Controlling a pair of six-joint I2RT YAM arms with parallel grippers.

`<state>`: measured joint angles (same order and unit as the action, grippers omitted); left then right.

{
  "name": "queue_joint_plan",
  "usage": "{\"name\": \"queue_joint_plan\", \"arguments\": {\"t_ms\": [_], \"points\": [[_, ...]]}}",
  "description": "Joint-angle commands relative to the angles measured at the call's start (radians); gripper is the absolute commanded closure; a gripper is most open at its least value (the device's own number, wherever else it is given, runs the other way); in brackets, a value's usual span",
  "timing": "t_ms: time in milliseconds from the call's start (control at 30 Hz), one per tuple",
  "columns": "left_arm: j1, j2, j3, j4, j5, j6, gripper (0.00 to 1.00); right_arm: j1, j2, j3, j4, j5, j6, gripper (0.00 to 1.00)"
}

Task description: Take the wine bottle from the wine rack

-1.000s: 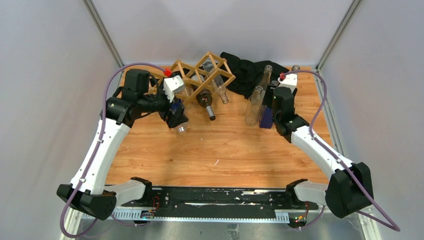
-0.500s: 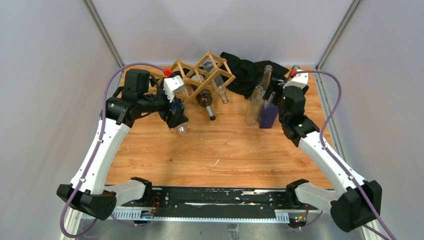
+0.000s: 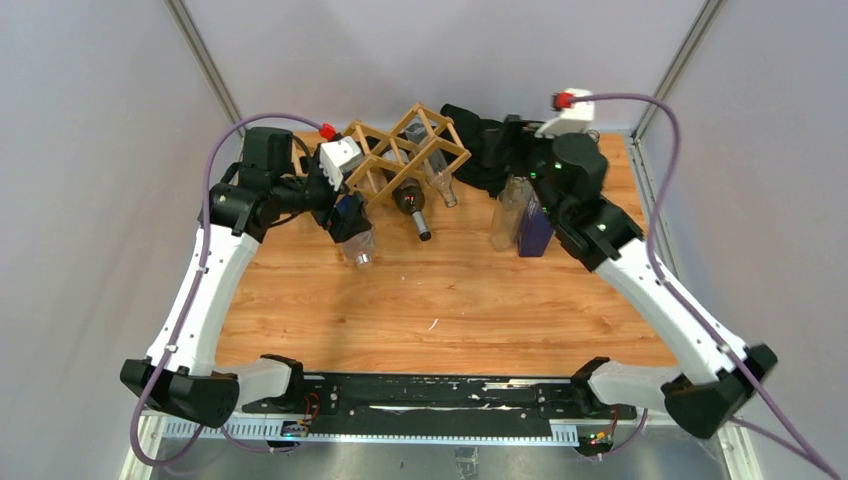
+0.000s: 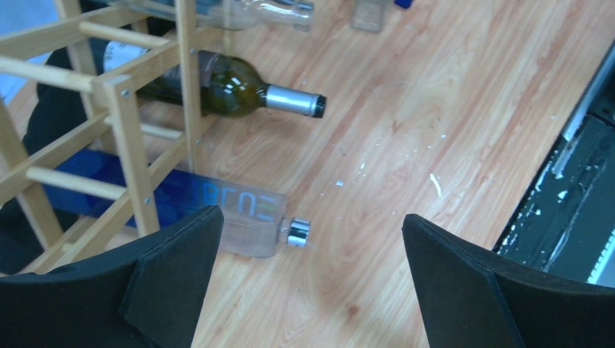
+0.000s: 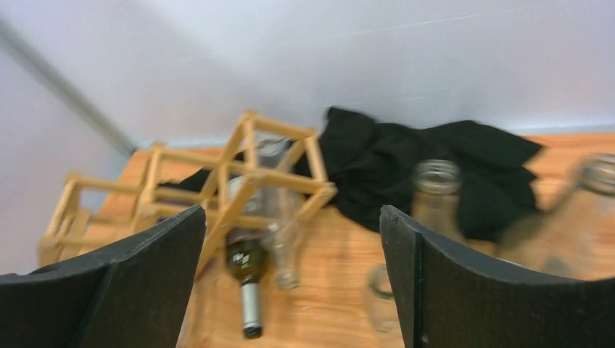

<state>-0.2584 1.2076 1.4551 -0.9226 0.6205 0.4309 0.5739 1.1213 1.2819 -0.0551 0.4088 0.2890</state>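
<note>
Seen from above, a wooden bench (image 3: 450,300) has two robot arms fixed at its near edge. A light wooden wine rack (image 4: 131,148), built of slats crossing into diamond cells, stands at the far edge, left of the middle. The dark green wine bottle (image 4: 217,80) lies on its side in a low cell. Its neck sticks out toward the near edge, probably the easiest part to grip and slide free. A clear bottle (image 3: 441,186) lies in the next cell to the right. A flat clear bottle with blue print (image 4: 232,210) lies at the rack's left foot, half under the slats, its silver cap pointing outward. The left arm (image 3: 215,270) reaches in from the left edge. Its jaws are released and empty, hanging well above that flat bottle's cap and beside the wine bottle rather than over it. The right arm (image 3: 640,280) is raised near the far right corner. Its jaws are also spread wide and hold nothing, facing the rack from the right. Below it stand a few clear glass bottles (image 3: 508,210) and a dark blue container (image 3: 536,230), apparently parked clear of the rack. A black cloth (image 5: 406,159) lies crumpled along the far edge behind them. The wine bottle is not yet gripped.
</note>
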Motion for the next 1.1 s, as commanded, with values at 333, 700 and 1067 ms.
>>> {"name": "queue_joint_plan", "arguments": {"t_ms": [333,700,1067], "points": [[0.130,0.001,0.018,-0.004,0.025,0.015,0.00,0.152,0.573,0.355,-0.299,-0.172,0.011,0.07],[0.139,0.009,0.015,-0.004,0.063,0.011,0.00,0.111,0.779,0.441,-0.330,-0.165,-0.030,0.06],[0.139,-0.005,0.021,-0.004,0.081,0.011,0.00,0.087,0.905,0.517,-0.360,-0.144,-0.083,0.07]]}}
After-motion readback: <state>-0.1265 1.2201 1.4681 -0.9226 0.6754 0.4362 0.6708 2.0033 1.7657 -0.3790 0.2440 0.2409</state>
